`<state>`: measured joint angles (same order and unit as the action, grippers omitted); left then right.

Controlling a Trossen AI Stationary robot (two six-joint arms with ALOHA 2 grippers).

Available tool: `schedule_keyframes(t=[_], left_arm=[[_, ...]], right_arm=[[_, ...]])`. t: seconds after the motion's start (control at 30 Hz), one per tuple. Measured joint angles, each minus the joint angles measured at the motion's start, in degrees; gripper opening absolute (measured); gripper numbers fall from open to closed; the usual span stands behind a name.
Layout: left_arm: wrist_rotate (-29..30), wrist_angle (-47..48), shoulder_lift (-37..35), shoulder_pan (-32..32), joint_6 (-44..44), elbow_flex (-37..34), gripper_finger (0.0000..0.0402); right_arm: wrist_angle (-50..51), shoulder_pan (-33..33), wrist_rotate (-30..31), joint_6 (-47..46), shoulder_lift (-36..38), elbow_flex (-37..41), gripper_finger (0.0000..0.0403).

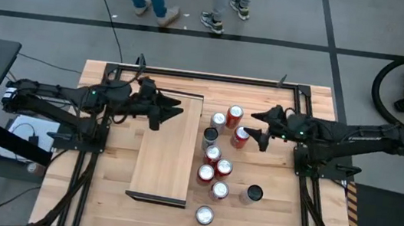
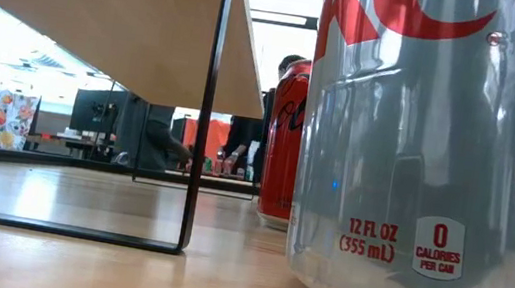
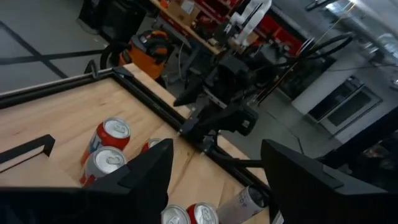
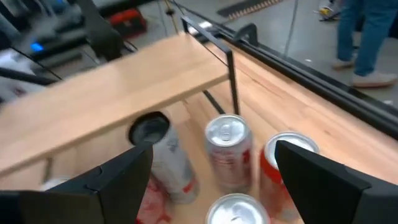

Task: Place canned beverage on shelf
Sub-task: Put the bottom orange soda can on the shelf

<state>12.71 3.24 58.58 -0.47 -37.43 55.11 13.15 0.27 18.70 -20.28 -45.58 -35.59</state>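
Fingers of left gripper point(image 1: 175, 109) spread apart over shelf point(image 1: 166, 155), empty; right gripper point(image 1: 256, 127) wide, empty beside cans point(image 1: 217, 161).

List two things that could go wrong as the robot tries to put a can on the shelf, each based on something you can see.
1. The cans stand packed close beside the shelf, so the open right tool reaching for one could topple its neighbours.
2. The open left tool hangs over the shelf's far end, so it may block a can placed there.
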Motion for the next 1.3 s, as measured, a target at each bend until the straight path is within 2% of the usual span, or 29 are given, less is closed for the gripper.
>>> schedule_keyframes(t=[0.27,0.4,0.6,0.9,1.0,1.3], left_arm=[[-0.02,0.8,1.07,-0.01,0.79,0.68,0.0254],[-0.63,0.83,1.01,-0.02,0.79,0.68,0.0254],[-1.49,1.1,0.79,-0.02,1.09,0.63,0.0254],[-1.52,1.37,0.77,0.37,7.11,0.59,0.0254],[-1.53,1.7,0.77,1.52,8.57,0.59,0.0254],[-1.46,2.07,0.77,4.55,8.61,0.57,0.0254]], right_arm=[[2.83,-4.73,-12.32,11.42,-11.14,-6.88,0.0348],[7.91,-6.77,-15.56,15.24,-15.92,-11.31,0.0348],[18.21,-7.65,-15.78,21.55,-21.09,-15.82,0.036],[26.0,-7.94,-17.24,29.31,-22.9,-15.92,0.0389],[25.92,-8.25,-15.26,31.15,-23.82,-15.92,0.0389],[24.63,-8.72,-16.52,31.84,-30.52,-15.72,0.0372]])
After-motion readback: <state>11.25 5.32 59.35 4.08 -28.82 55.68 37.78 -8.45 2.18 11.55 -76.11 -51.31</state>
